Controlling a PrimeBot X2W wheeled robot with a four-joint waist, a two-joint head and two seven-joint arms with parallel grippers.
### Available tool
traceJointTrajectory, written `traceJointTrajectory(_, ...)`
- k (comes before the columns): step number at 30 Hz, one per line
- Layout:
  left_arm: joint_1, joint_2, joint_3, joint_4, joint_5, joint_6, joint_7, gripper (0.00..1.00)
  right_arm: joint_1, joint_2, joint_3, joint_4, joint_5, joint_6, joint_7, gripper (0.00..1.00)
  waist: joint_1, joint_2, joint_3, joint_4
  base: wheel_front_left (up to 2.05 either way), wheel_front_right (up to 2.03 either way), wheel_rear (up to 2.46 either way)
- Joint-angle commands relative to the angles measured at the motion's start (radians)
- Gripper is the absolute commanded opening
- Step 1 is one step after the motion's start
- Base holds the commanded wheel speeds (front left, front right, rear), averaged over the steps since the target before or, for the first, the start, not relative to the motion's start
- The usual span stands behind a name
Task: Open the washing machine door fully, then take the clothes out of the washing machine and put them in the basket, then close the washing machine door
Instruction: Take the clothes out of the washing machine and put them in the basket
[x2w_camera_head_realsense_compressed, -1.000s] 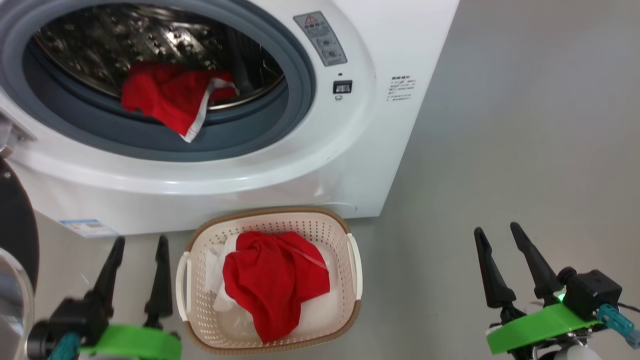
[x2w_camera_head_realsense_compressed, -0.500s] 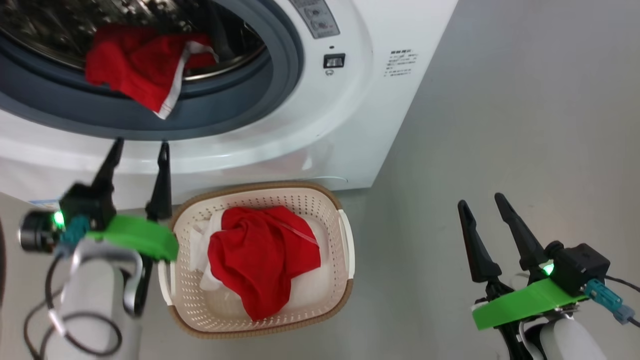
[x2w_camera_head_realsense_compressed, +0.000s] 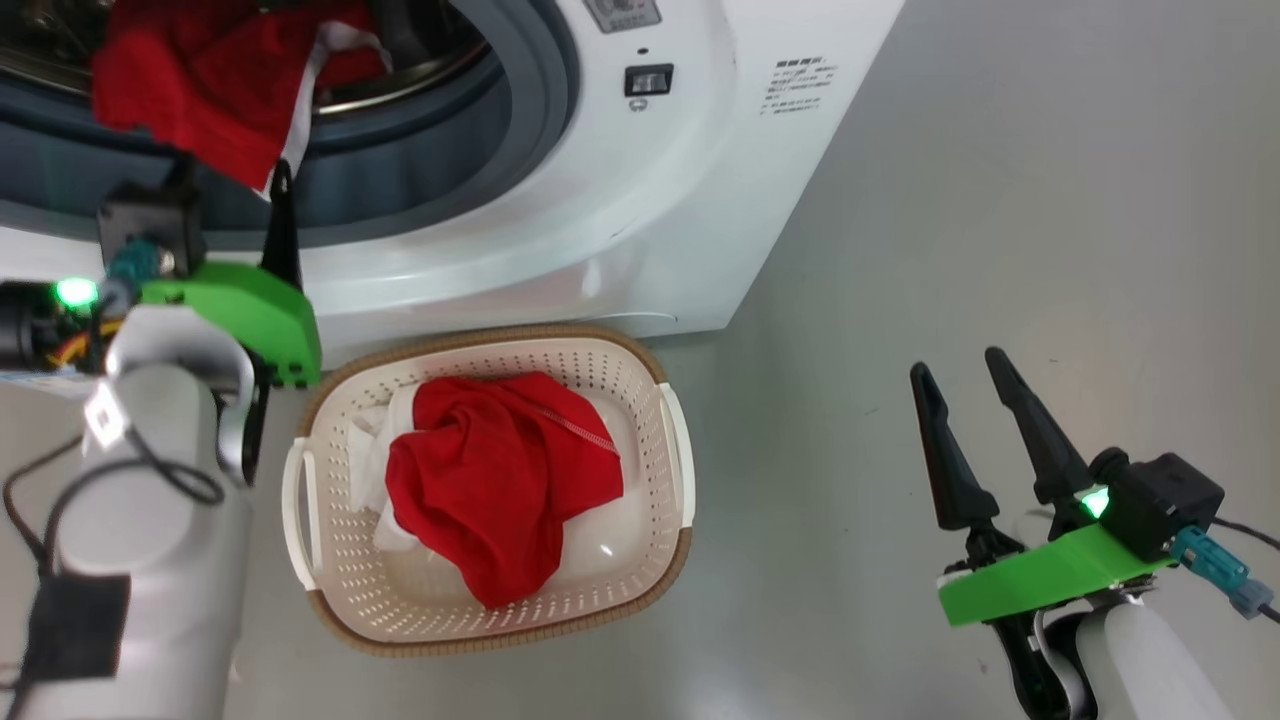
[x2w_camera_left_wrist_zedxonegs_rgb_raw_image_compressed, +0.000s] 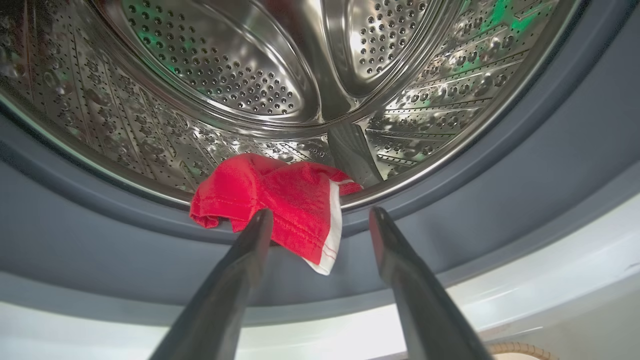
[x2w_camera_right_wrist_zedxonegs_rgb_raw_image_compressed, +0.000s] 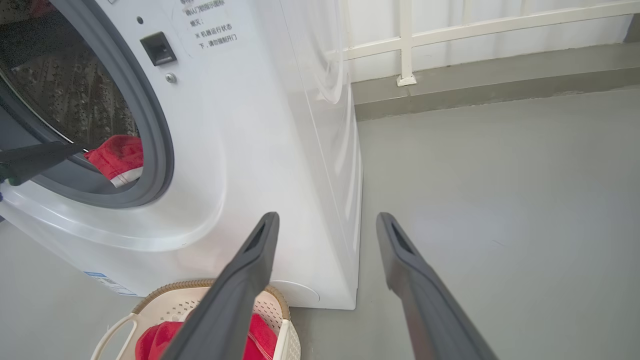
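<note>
Left pincer (x2w_camera_left_wrist_zedxonegs_rgb_raw_image_compressed: 320, 212), jaws spread, aimed at red garment (x2w_camera_left_wrist_zedxonegs_rgb_raw_image_compressed: 280, 200) draped over gasket (x2w_camera_left_wrist_zedxonegs_rgb_raw_image_compressed: 100, 240) of washing machine (x2w_camera_head_realsense_compressed: 650, 220), placed to straddle it. Basket (x2w_camera_head_realsense_compressed: 480, 333) at machine foot, under opening, likely for short transfer; holds unloaded clothes (x2w_camera_head_realsense_compressed: 500, 470). Right pincer (x2w_camera_head_realsense_compressed: 957, 362) open, idle, right of machine.

A white front-loading washing machine (x2w_camera_head_realsense_compressed: 600, 200) is standing with its round opening uncovered. A red garment with white stripe trim (x2w_camera_left_wrist_zedxonegs_rgb_raw_image_compressed: 280, 200) is lying at the front of the steel drum (x2w_camera_left_wrist_zedxonegs_rgb_raw_image_compressed: 225, 65), spilling over the grey gasket (x2w_camera_left_wrist_zedxonegs_rgb_raw_image_compressed: 100, 250). Just in front of the machine, a cream perforated basket (x2w_camera_head_realsense_compressed: 655, 480) with a brown rim is sitting upright. It is holding a crumpled red garment (x2w_camera_head_realsense_compressed: 500, 470) that is lying on white cloth (x2w_camera_head_realsense_compressed: 372, 470).
</note>
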Motion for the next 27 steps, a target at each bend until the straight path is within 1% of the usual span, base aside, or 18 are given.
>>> traceJointTrajectory(1,-0.057,0.048,0.013,0.011,0.015,0.022,0.014,1.0,-0.026,0.001,0.029,-0.028,0.011,0.005,-0.006,1.0,0.0,0.0,0.017,0.003,0.0,0.0,0.0)
traceJointTrajectory(4,-0.117,0.054,0.009,0.062,0.021,0.041,0.034,1.0,-0.04,0.001,0.034,-0.03,0.013,0.005,-0.006,1.0,0.0,0.0,0.034,0.003,0.0,0.0,0.0)
traceJointTrajectory(8,-0.174,0.062,0.005,0.116,0.024,0.053,0.046,1.0,-0.054,0.002,0.04,-0.032,0.017,0.005,-0.006,1.0,0.0,0.0,0.05,0.0,0.0,0.0,0.0)
traceJointTrajectory(10,-0.223,0.069,-0.002,0.171,0.028,0.065,0.053,1.0,-0.067,0.002,0.048,-0.033,0.022,0.005,-0.006,1.0,0.0,0.0,0.066,-0.006,0.0,0.0,0.0)
traceJointTrajectory(11,-0.223,0.069,-0.002,0.171,0.028,0.065,0.053,1.0,-0.067,0.002,0.048,-0.033,0.022,0.005,-0.006,1.0,0.0,0.0,0.066,-0.006,0.0,0.0,0.0)
traceJointTrajectory(18,-0.306,0.093,-0.011,0.291,0.029,0.084,0.059,1.0,-0.086,0.002,0.06,-0.036,0.041,0.005,-0.006,1.0,0.0,0.0,0.099,-0.033,0.0,0.0,0.0)
traceJointTrajectory(27,-0.375,0.126,-0.022,0.408,0.023,0.082,0.052,1.0,-0.096,0.002,0.066,-0.041,0.056,0.005,-0.006,1.0,0.0,0.0,0.12,-0.063,0.0,0.0,0.0)
